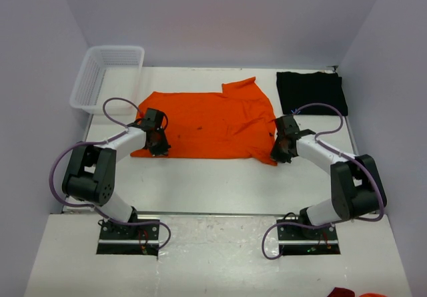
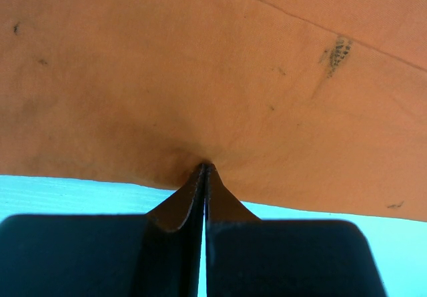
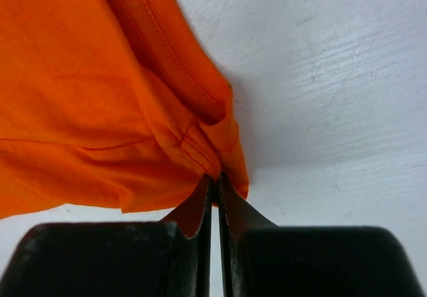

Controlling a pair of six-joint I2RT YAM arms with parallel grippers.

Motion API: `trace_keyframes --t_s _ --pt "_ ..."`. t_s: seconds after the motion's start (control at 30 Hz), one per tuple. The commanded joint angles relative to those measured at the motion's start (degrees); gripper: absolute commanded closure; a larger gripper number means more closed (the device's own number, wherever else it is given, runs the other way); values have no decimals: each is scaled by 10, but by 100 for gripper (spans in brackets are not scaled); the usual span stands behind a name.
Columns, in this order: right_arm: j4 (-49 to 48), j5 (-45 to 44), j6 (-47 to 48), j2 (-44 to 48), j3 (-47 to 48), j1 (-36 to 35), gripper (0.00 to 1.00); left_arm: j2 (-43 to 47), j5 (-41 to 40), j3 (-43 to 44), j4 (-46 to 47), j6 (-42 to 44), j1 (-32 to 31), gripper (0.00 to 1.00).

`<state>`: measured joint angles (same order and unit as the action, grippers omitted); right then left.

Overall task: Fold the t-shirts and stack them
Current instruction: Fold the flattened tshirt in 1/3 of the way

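top external view: orange t-shirt (image 1: 207, 123) held at two near points

the orange t-shirt lies spread in the middle of the white table (image 1: 213, 180). the left gripper (image 1: 159, 149) is at its near left edge, and the right gripper (image 1: 279, 155) is at its near right corner. in the left wrist view the fingers (image 2: 179, 210) are pressed together, with a small fold of orange cloth between the tips. in the right wrist view the fingers (image 3: 192, 211) are almost together and pinch the hem. the black t-shirt (image 1: 311, 92) lies as a compact rectangle at the far right, apart from the orange one. a white mesh basket (image 1: 90, 83) stands at the far left corner.
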<state>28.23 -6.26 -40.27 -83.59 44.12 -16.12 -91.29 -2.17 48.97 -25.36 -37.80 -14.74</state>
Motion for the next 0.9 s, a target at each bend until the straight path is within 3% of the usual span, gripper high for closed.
trace_keyframes --t_s 0.0,0.33,0.5,0.73,0.87 --pt "7 -25 -4 1 33 -1 100 -18 -15 -10 -24 16 4 100" --pt "104 -109 20 6 124 9 100 -51 -32 -13 -48 0 16 100" --pt "154 -132 48 -43 170 28 100 -47 -40 -15 -57 0 16 100" --pt "169 -157 69 -75 160 35 100 -44 -49 -15 -68 -3 20 100" --pt "167 -129 78 -88 156 35 100 -48 -48 -11 -71 -3 20 100"
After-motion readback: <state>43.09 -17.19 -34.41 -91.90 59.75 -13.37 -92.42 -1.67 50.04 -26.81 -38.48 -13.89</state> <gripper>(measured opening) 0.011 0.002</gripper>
